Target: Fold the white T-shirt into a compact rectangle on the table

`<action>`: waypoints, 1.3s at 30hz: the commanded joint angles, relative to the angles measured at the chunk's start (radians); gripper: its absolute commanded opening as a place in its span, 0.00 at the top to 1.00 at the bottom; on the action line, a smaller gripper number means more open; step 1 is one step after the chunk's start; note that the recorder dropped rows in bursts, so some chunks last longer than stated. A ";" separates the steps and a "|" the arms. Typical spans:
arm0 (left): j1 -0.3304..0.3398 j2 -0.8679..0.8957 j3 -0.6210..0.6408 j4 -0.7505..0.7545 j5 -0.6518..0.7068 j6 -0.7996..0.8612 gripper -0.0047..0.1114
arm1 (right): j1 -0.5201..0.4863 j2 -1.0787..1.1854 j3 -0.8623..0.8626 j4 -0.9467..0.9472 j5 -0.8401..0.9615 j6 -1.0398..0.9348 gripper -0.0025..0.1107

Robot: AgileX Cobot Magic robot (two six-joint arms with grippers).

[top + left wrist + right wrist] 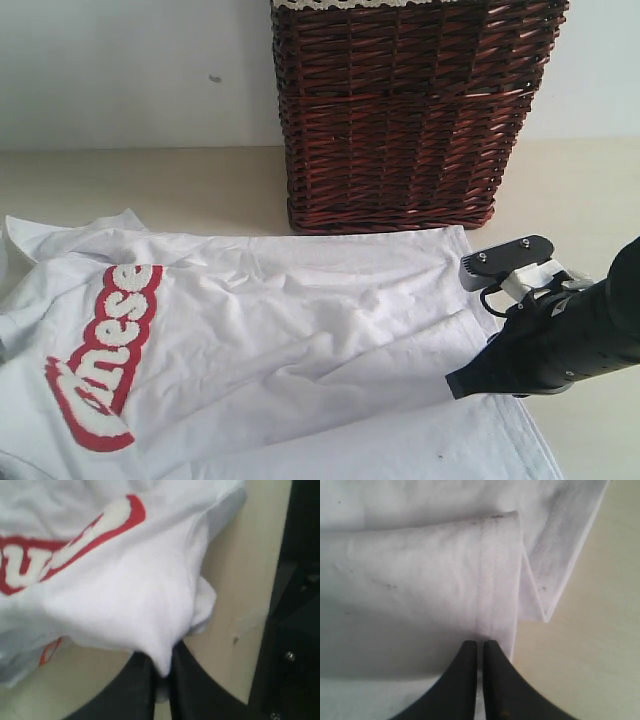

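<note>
Spread over the counter at six o'clock from the basket, shirt pinched twice: hem in the right gripper, a bunch near the red lettering in the left gripper. Best moved level and in step, fold kept straight.

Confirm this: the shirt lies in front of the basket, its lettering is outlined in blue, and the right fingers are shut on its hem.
One detail is wrong. The lettering on the shirt is outlined in red, not blue, as the exterior view shows. The rest stands: the shirt lies in front of the basket, and the right fingers are shut on its hem.
</note>
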 commanded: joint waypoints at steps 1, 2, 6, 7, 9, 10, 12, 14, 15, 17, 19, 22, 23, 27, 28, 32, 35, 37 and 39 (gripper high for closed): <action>0.007 0.031 0.056 0.149 -0.228 -0.169 0.92 | -0.008 -0.010 0.003 0.000 -0.010 -0.008 0.91; 0.007 0.037 0.077 0.149 -0.322 -0.181 0.87 | -0.008 -0.010 0.003 0.000 -0.010 -0.008 0.91; 0.007 0.086 0.182 0.257 -0.840 -0.368 0.57 | -0.008 -0.010 0.003 0.000 -0.010 -0.008 0.91; 0.007 0.108 0.204 0.335 -0.921 -0.439 0.54 | -0.008 -0.010 0.003 -0.003 -0.010 -0.008 0.91; 0.007 0.170 0.224 0.479 -1.025 -0.567 0.54 | -0.008 -0.010 0.003 -0.003 -0.010 -0.008 0.91; 0.007 0.210 0.224 0.516 -1.042 -0.582 0.54 | -0.008 -0.010 0.003 -0.003 -0.010 -0.008 0.91; 0.007 0.262 0.224 0.550 -1.073 -0.582 0.54 | -0.008 -0.010 0.003 -0.003 -0.008 -0.005 0.91; 0.007 0.283 0.222 0.556 -1.112 -0.591 0.54 | -0.008 -0.010 0.003 -0.003 -0.006 -0.005 0.91; 0.007 0.277 0.222 0.553 -1.154 -0.621 0.54 | -0.008 -0.010 0.003 -0.003 -0.006 -0.005 0.91; 0.007 0.238 0.217 0.553 -1.251 -0.688 0.54 | -0.008 -0.010 0.003 -0.003 -0.006 -0.005 0.91; 0.007 0.175 0.184 0.540 -1.280 -0.798 0.54 | -0.008 -0.010 0.003 0.000 -0.002 -0.005 0.91; 0.007 0.100 0.128 0.423 -1.207 -1.027 0.54 | -0.008 -0.010 0.003 0.000 -0.002 -0.005 0.91; 0.007 0.081 0.099 0.373 -1.135 -1.129 0.54 | -0.008 -0.010 0.003 0.000 -0.002 -0.005 0.91; -0.046 0.083 -0.044 0.294 -0.689 -1.234 0.54 | -0.008 -0.010 0.003 0.000 -0.002 -0.005 0.91; -0.084 0.120 -0.074 0.254 -0.514 -1.230 0.54 | -0.008 -0.010 0.003 0.000 0.000 -0.005 0.91; -0.105 0.261 -0.003 0.077 -0.331 -1.152 0.54 | -0.008 -0.010 0.003 -0.004 0.002 -0.005 0.91; -0.105 0.307 0.046 0.031 -0.375 -1.121 0.54 | -0.008 -0.010 0.003 -0.004 0.004 -0.005 0.91; -0.105 0.294 0.046 -0.043 -0.367 -1.069 0.54 | -0.008 -0.010 0.003 -0.004 0.004 -0.005 0.91; -0.106 0.287 0.046 -0.073 -0.323 -1.055 0.54 | -0.008 -0.010 0.003 -0.004 0.005 -0.005 0.91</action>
